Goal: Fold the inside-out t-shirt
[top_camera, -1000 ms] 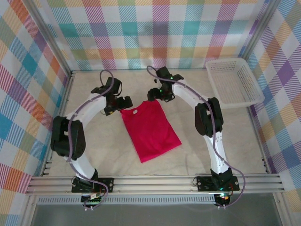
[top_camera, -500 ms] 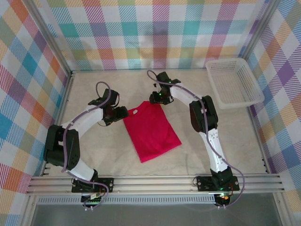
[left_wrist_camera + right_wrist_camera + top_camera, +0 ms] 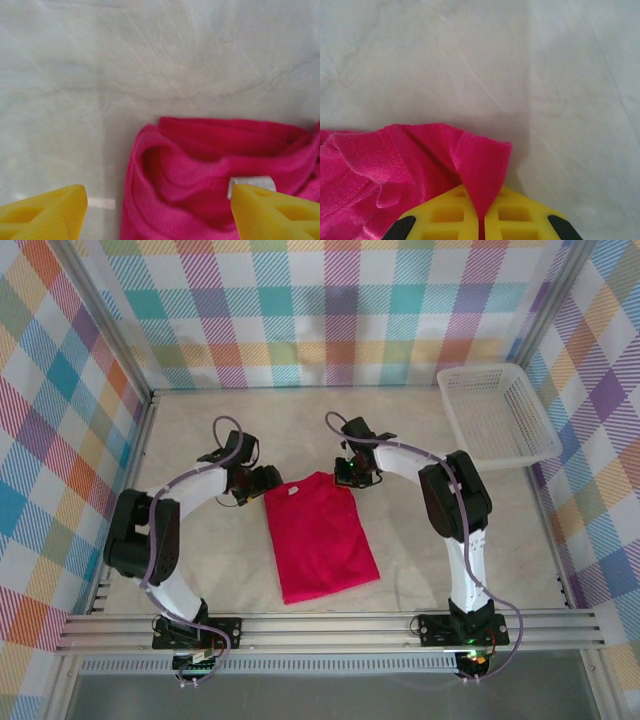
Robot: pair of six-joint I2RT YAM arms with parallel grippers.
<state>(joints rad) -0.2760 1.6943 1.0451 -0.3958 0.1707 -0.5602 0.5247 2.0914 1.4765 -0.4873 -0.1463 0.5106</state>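
The inside-out t-shirt (image 3: 320, 540) lies on the table as a flat red oblong, its collar end at the far side. My left gripper (image 3: 263, 481) is at the far left corner. In the left wrist view it (image 3: 159, 202) is open, its yellow fingers (image 3: 45, 214) straddling the collar folds (image 3: 200, 165), one beside the white tag (image 3: 251, 183). My right gripper (image 3: 350, 476) sits at the far right corner. Seen from the right wrist, it (image 3: 481, 216) is shut on a peaked corner of the red cloth (image 3: 480, 165).
A white mesh basket (image 3: 497, 416) stands at the back right against the checked wall. Pale marbled tabletop (image 3: 200, 560) lies bare to either side of the shirt. The metal rail (image 3: 320, 628) with both arm bases runs along the near edge.
My right gripper closed on the shirt's far right corner. The left jaws narrowed a little around the collar corner. Both grippers came nearer, and the shirt shifted nearer and lies straighter.
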